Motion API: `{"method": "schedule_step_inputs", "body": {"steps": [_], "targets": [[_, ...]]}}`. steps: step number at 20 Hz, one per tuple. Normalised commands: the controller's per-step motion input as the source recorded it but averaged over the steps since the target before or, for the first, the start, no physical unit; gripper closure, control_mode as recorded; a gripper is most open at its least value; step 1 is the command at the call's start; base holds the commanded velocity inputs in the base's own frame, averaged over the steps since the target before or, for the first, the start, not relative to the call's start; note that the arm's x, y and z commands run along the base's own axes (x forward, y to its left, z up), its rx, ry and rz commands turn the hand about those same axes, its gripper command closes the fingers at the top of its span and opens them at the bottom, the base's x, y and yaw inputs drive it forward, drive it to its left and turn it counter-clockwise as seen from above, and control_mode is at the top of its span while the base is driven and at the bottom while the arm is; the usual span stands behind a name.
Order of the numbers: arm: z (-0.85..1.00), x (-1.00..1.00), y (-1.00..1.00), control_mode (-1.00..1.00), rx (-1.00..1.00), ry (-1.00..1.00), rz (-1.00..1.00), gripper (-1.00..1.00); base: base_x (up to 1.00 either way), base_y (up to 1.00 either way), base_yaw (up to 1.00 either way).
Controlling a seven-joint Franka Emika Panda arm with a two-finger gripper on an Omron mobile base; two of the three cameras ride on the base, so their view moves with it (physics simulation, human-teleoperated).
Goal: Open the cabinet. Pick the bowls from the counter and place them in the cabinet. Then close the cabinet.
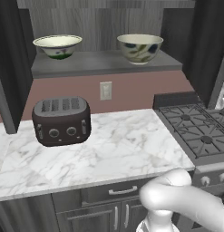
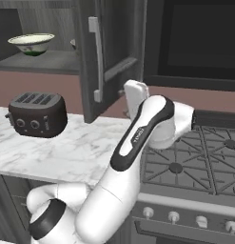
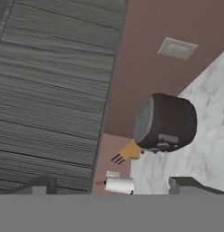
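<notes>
The gripper (image 3: 113, 185) hangs wide open with nothing between its fingertips (image 3: 41, 185), facing the cabinet (image 3: 54, 90) wall. In the left base view, both bowls sit on the cabinet shelf (image 1: 104, 63): the small bowl (image 1: 57, 46) at eleven o'clock, the big bowl (image 1: 139, 47) at one. The toaster (image 1: 61, 120) stands on the counter (image 1: 131, 149) at nine o'clock, the stove (image 1: 199, 131) at three. The door (image 2: 107, 52) stands open.

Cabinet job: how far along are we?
Mostly done. The cabinet is open, and both bowls sit on its shelf: the smaller bowl left, the larger bowl right. The counter holds the toaster and an orange knife block. The gripper is open and empty near the right door. Left: close both doors.
</notes>
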Motion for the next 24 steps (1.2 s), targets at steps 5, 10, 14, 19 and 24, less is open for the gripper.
{"method": "schedule_step_inputs", "body": {"steps": [5, 10, 14, 19, 24], "targets": [[0.16, -0.02, 1.00, -1.00, -0.13, -0.32, -0.42, -1.00, 0.00, 0.00, 0.00], [0.10, -0.14, 1.00, -1.00, -0.13, -0.27, -0.51, -1.00, 0.00, 0.00, 0.00], [0.14, 0.00, 0.84, -1.00, -0.12, -0.15, -0.55, -1.00, 0.00, 0.00, 0.00], [0.35, 0.15, 0.59, -1.00, -0.07, -0.03, -0.52, -1.00, 0.00, 0.00, 0.00], [0.48, 0.25, 0.16, -1.00, -0.01, 0.01, -0.46, -1.00, 0.00, 0.00, 0.00]]}}
